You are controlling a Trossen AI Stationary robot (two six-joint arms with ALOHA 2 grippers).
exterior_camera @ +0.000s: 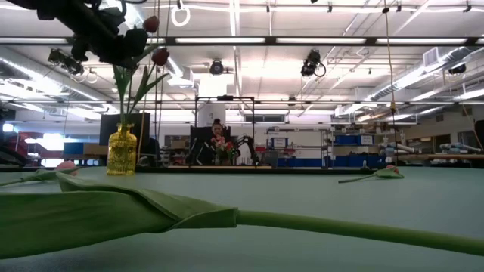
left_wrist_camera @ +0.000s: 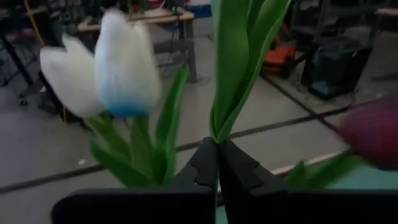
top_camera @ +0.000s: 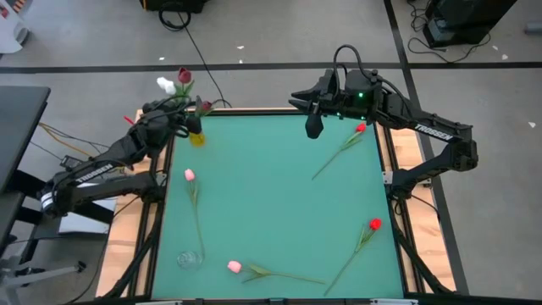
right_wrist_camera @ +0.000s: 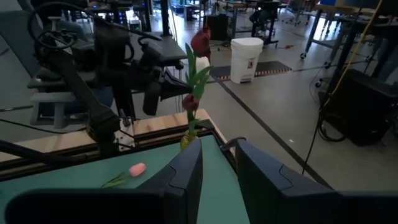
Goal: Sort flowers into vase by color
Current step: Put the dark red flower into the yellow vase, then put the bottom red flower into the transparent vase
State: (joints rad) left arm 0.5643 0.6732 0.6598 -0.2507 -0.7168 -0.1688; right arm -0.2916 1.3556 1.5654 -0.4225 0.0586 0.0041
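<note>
We look straight down on the whole table (top_camera: 279,195) from above, level across it from its near edge, and closely past each wrist's fingers, all views sharing the yellow vase (exterior_camera: 121,151) of tulips.

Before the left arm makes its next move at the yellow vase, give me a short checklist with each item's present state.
1. Left gripper shut on a green stem above the small yellow glass vase: ok.
2. Yellow vase standing upright at the green mat's far left corner: ok.
3. Held stem seated fully down in the vase: cannot tell; the gripper hides it.
4. White tulips and dark maroon tulips together in that one vase, so colours look mixed: not ok.
5. Right gripper waits open at the mat's far edge, clear of the vase: ok.
6. Two pink tulips and two red tulips lie unsorted on the mat; clear glass vase holds none: not ok.
</note>
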